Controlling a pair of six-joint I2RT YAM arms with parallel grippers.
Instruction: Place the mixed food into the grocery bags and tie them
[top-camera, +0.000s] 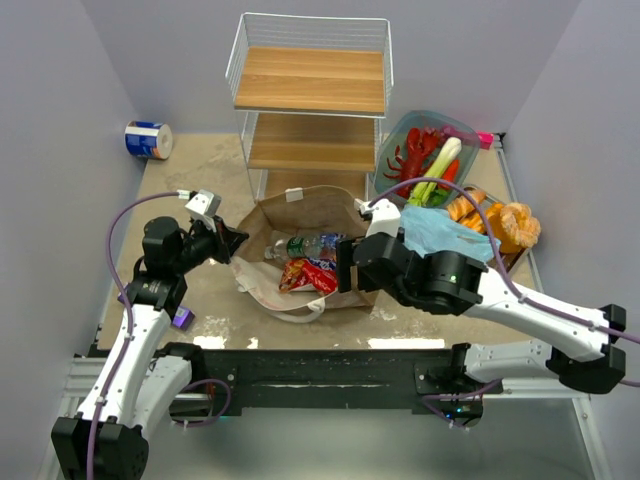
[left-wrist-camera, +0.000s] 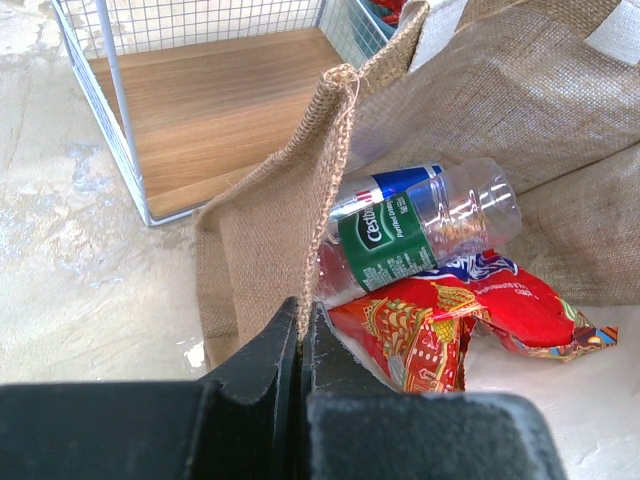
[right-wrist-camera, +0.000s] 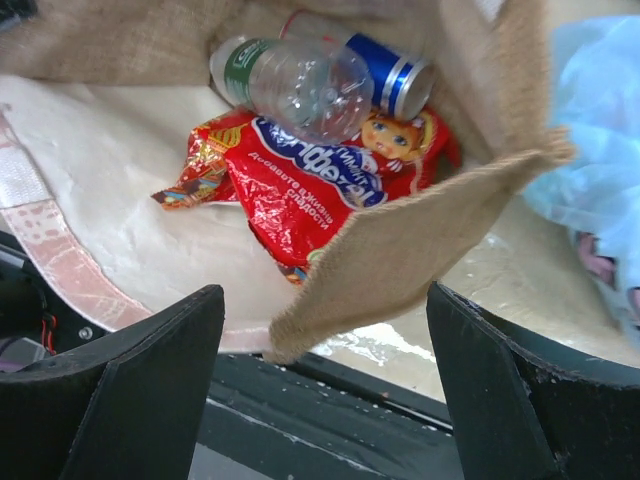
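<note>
A: Where are we?
B: Filling the brown bag (top-camera: 305, 212). Our left gripper (left-wrist-camera: 302, 335) pinches its rim, and our right gripper (right-wrist-camera: 325, 310) gapes over the bottle (left-wrist-camera: 430, 225), can (right-wrist-camera: 390, 75) and packet (right-wrist-camera: 300, 190) inside.
A: Next?
B: We should close our right gripper on the bag's rim too.

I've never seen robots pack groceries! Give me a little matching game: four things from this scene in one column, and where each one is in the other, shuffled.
Things:
1. clear bottle
2. red lobster
3. blue-and-white roll
4. left gripper

Places:
A. in the teal dish
B. at the far left corner of the table
C. lying inside the brown bag
D. pinched shut on the brown bag's edge

Pairs: 1-C, 2-A, 3-B, 4-D
</note>
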